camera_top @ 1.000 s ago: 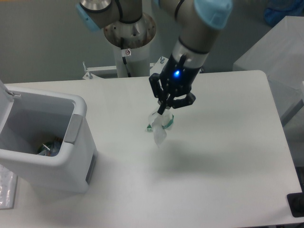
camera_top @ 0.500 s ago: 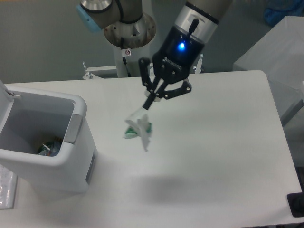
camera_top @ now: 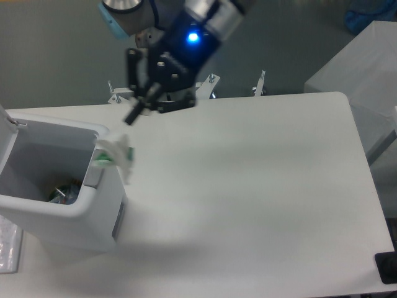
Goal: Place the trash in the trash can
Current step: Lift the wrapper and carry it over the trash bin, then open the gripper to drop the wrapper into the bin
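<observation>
My gripper [camera_top: 131,117] is shut on a crumpled clear plastic wrapper with a green bit [camera_top: 115,154], which hangs in the air just at the right rim of the trash can. The trash can [camera_top: 59,205] is a white rectangular bin at the table's left, its lid [camera_top: 5,127] swung open to the left. Inside it, at the bottom, lies a crushed clear bottle with a blue-white label [camera_top: 64,192]. The gripper's black body with a blue light [camera_top: 193,37] sits up and to the right of the wrapper.
The arm's grey base column [camera_top: 149,37] stands behind the table's far edge. A clear plastic sheet [camera_top: 8,248] lies at the front left by the bin. A grey covered box [camera_top: 363,81] stands off the right side.
The gripper has carried the wrapper up and to the left, from above the table's middle to the bin's right rim.
</observation>
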